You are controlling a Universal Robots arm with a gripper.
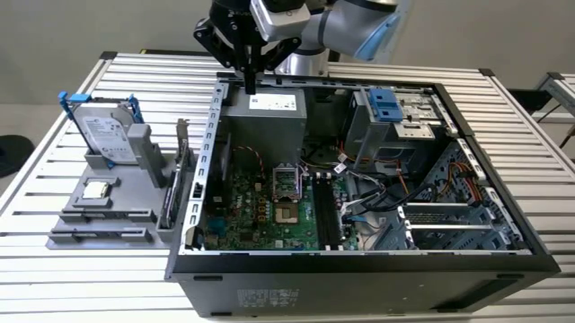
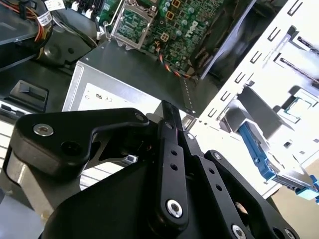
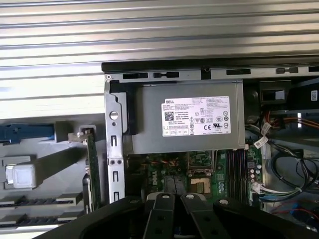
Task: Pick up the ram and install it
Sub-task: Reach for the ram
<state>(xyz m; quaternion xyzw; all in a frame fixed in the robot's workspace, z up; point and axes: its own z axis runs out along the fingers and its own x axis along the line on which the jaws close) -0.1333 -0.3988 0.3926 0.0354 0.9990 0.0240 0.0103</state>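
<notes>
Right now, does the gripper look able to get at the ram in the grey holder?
Probably yes. The gripper hangs shut and empty over the far edge of the case, while the ram sits in the holder outside the case, with nothing over it.

Robotics lab or test workshop; slatted aluminium table (image 1: 516, 134) carrying opened computer case (image 1: 359, 286); grey fixture (image 1: 99, 222) racking loose parts; industrial robot arm (image 1: 355, 23) overhead; bare grey wall behind.

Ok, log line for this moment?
gripper shut, nothing seen held | above case rim, over power supply
</notes>
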